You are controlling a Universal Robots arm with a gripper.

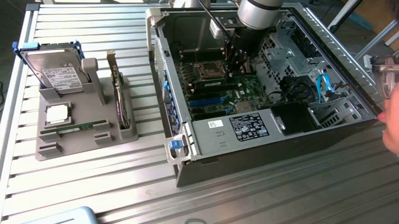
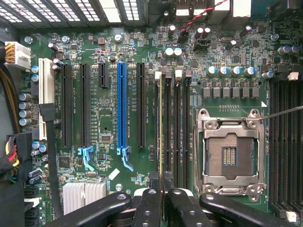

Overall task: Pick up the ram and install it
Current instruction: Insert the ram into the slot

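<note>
Slatted metal table (image 1: pixel 93 186) is carrying the open case (image 1: pixel 262 149). Inside it, the gripper (image 2: pixel 162 191) is pinching the ram (image 2: pixel 162 132) between nearly closed fingers, so the ram is sitting straight under the pincer, seen on its edge. Its long axis is running along the slots (image 2: pixel 177 132), beside the socket (image 2: pixel 230 156). Whether it is touching a slot, I cannot tell.

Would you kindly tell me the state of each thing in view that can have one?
gripper: shut on the ram
ram: held edge-on, lined up with the memory slots; seating unclear
processor socket: empty
computer case: open, side off
hard drive: standing in the gray holder
expansion card: upright in the holder
</note>
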